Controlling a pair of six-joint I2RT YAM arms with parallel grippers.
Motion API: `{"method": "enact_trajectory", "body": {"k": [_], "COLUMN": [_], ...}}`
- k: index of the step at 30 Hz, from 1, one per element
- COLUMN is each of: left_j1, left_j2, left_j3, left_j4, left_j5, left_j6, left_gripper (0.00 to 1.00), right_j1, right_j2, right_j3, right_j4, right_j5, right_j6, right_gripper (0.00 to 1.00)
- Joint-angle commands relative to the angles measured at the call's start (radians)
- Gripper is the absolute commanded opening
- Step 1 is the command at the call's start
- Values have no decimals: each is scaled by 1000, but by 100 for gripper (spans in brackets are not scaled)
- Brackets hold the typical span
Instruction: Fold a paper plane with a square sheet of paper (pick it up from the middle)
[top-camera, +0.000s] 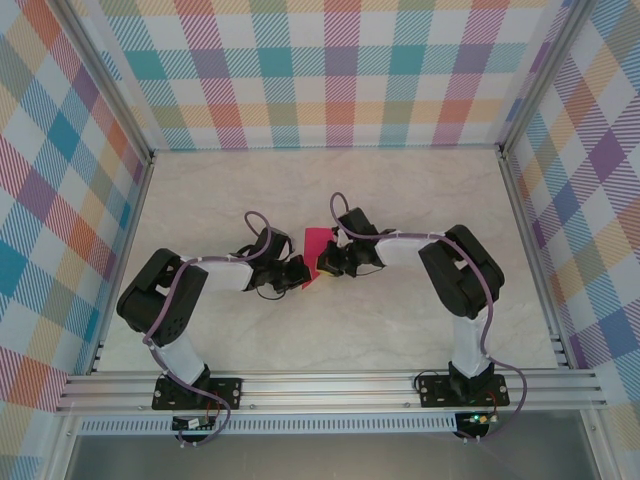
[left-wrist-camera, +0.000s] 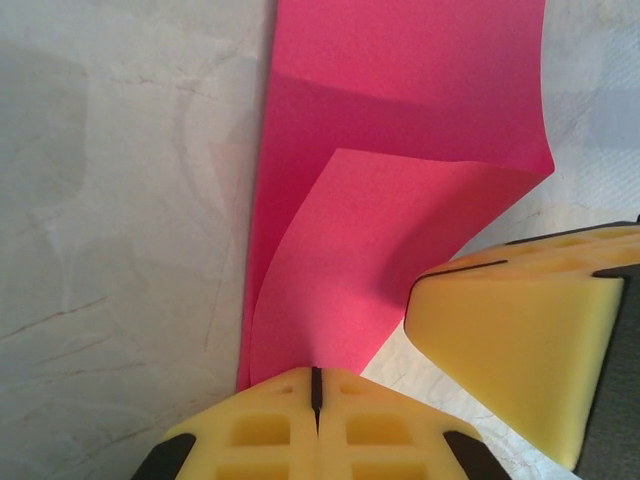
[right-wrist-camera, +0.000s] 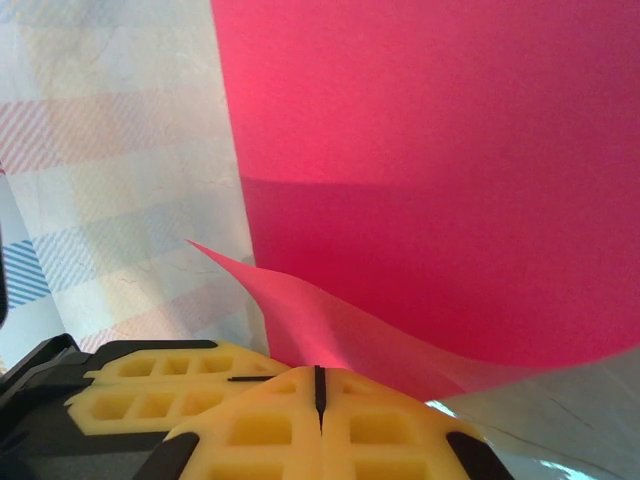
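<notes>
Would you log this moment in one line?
left end effector shut on sheet | right end effector shut on sheet | sheet partly folded

Pale marbled bench inside a plaid-walled enclosure.
The bench (top-camera: 400, 330) has a cream, faintly veined surface. Checked walls (top-camera: 330, 70) in pink, teal, orange and purple stand at its back and both sides, joined by slanting aluminium posts (top-camera: 105, 90). A ribbed aluminium rail (top-camera: 330, 385) runs across the near edge, with a grey strip (top-camera: 330, 455) below it.
</notes>
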Motion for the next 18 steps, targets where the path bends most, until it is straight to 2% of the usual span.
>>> {"method": "enact_trajectory", "body": {"k": [1,10,18], "left_j1": [-10,-10,-10], "left_j2": [21,17,12], "left_j3": [-22,-34,-56], "left_j4": [-84,-105,-106], "left_j5": [-64,-73,-75], "left_j6": [21,21,22], "left_gripper": [3,3,3], "right_j1": [-2,-47,-134], "right_j2": [34,64,78], "right_j3": [45,54,74], "right_j4": [-39,-61,-84], "right_j5": [-2,26,71], "right_j6": [-51,-105,-169], "right_gripper": [4,4,4]}}
